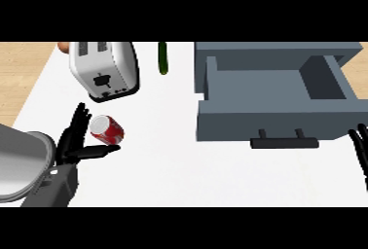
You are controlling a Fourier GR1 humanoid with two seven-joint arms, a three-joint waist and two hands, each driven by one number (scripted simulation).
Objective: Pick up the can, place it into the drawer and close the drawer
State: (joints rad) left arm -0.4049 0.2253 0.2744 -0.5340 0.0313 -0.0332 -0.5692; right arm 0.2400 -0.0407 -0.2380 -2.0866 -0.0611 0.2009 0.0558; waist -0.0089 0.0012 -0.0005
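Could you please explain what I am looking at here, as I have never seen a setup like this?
This is one picture taken from a humanoid robot's head, looking steeply down at a white counter. The grey forearm at the lower left ends in a black robot hand, the robot's left hand. Its straight fingers lie beside a red can and its thumb reaches along the near side of the can, but nothing is curled round it yet. The right hand shows only as upright fingers at the right edge, resting.

On the counter stand a white toaster, a green cucumber to the right of it, and a grey drawer, pulled open, with a dark handle. A grey rounded object sits at the left edge; I cannot tell what it is.
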